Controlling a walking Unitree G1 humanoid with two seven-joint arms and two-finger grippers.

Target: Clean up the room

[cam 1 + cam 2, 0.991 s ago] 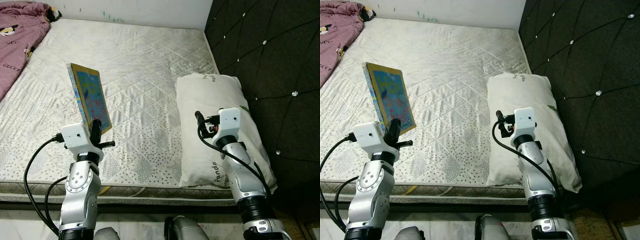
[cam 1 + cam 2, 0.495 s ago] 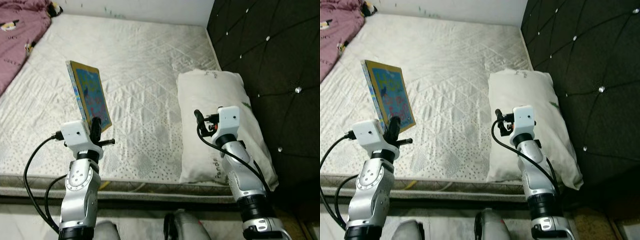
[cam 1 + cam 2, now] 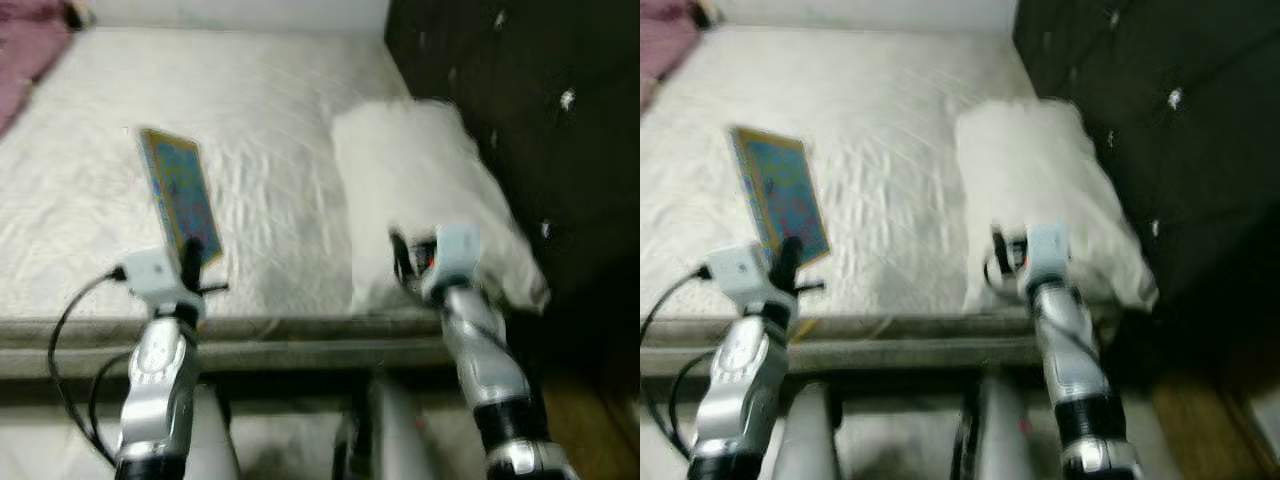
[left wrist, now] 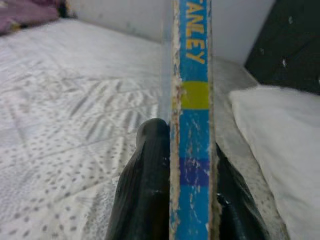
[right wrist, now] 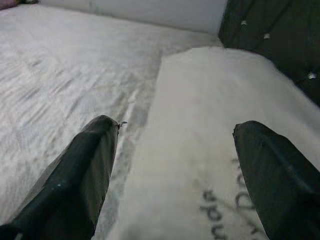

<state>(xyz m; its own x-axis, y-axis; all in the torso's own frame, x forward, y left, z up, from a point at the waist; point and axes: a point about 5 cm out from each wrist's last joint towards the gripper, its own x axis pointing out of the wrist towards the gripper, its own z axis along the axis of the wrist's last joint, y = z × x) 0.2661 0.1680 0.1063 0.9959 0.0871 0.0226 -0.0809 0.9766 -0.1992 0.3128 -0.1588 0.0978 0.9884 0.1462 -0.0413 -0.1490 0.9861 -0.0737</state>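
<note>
My left gripper [image 3: 190, 255] is shut on a thin colourful book [image 3: 181, 195], held upright above the near edge of the bed [image 3: 250, 330]. In the left wrist view the book's blue and yellow spine [image 4: 192, 125] stands between the two black fingers [image 4: 145, 195]. My right gripper [image 3: 400, 250] is open and empty, raised in front of the white pillow [image 3: 420, 180]. The right wrist view shows its fingers [image 5: 85, 170] spread wide over the pillow [image 5: 210, 145]. The head views are blurred.
The white quilted mattress [image 3: 200, 110] stretches away ahead. A dark tufted headboard [image 3: 520, 110] rises on the right. A purple blanket [image 3: 25, 45] lies at the far left corner. Floor [image 3: 290, 440] and the bed frame are below.
The whole picture has shifted and blurred, with more bed edge and floor in sight, so the camera has moved. The book stays in my left gripper; the right stays open.
</note>
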